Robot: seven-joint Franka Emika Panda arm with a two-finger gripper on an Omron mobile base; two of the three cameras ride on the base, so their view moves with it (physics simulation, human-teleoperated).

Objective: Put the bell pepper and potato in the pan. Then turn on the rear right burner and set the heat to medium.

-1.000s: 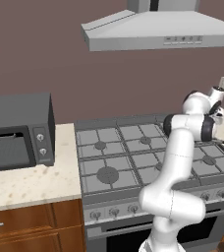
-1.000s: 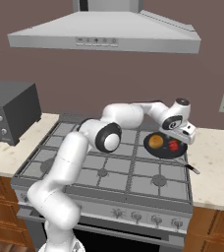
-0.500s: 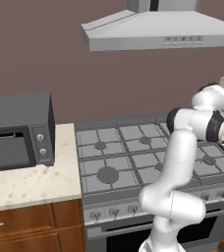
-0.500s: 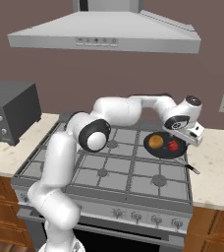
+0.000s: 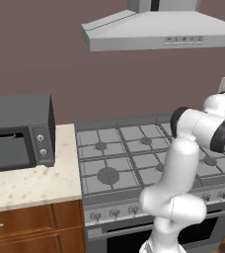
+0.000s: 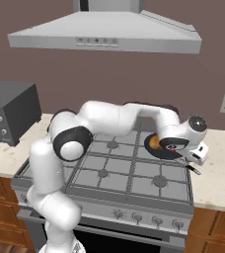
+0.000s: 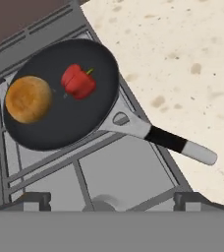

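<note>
The black round pan (image 7: pixel 60 93) sits on a grate of the stove (image 7: pixel 124 172), at its edge next to the speckled beige desk (image 7: pixel 182 59). Inside it lie two things: the potato (image 7: pixel 28 99), a smooth golden-brown ball, toward one side, and the bell pepper (image 7: pixel 78 81), a squat bright-red lump with a small green stem, just beside it with a narrow gap between them. Both rest on the flat dark floor of the pan, the potato against the raised rim and the bell pepper away from it. The pan's handle (image 7: pixel 163 138) runs out straight from a grey metal bracket, turns black along its middle and ends in a pale grey tip that reaches over the desk. From the right base camera the pan (image 6: pixel 154 146) shows partly behind the white arm, with a bit of the potato (image 6: pixel 154 143) visible in it. The stove top is grey with dark cast grates in square sections and round burners under them. The end effector (image 7: pixel 112 201) hangs above the pan, its two dark fingertips (image 7: pixel 35 201) standing wide apart, holding nothing and touching nothing.
</note>
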